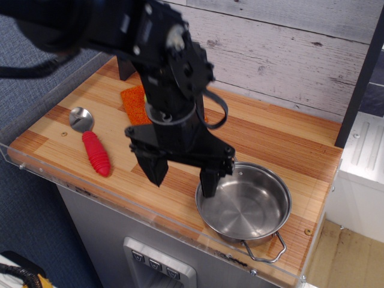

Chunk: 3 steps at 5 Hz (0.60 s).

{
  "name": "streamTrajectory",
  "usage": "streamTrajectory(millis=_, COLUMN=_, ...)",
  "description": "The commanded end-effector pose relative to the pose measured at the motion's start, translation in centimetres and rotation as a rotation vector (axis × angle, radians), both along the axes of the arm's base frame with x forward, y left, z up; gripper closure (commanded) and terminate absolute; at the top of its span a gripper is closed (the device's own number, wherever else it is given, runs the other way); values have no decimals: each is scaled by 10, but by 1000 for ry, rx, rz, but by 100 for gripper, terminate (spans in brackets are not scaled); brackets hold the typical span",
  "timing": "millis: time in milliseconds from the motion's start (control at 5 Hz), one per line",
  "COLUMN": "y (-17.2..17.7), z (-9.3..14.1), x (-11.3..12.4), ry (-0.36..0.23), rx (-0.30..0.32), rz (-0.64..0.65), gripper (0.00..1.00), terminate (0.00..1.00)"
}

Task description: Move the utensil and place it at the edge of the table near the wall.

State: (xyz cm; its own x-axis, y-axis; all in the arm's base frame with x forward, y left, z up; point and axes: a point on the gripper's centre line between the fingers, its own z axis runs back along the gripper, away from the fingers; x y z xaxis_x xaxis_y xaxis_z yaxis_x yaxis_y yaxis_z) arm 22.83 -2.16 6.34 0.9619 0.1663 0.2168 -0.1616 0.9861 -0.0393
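Observation:
The shiny round steel pot (246,205) sits at the front right of the wooden table (282,141), close to the acrylic front rim. Its near loop handle (265,251) shows; the far handle is hidden behind the arm. My black gripper (183,185) is open and empty, fingers pointing down. One finger (209,183) hangs over the pot's left rim, the other (156,171) is over bare wood left of the pot. I cannot tell whether a finger touches the rim. The whitewashed plank wall (270,54) runs along the table's back edge.
A red-handled metal spoon (95,151) lies at the front left. An orange cloth (133,101) lies at the back left, partly hidden by the arm. A blue textured panel (36,66) is on the left and a dark post (360,90) on the right.

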Motion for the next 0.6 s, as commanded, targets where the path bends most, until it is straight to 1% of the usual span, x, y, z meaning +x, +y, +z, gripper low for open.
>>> streamTrajectory(millis=0, y=-3, z=-19, x=14, ry=-71, rx=-33, rz=8, gripper=0, terminate=0)
streamTrajectory(millis=200, y=-2, z=-30, x=18, ry=-65, rx=-35, rz=46, gripper=0, terminate=0)
streamTrajectory(millis=400, y=-4, z=-46, x=23, ry=-25, rx=-34, rz=60, gripper=0, terminate=0)
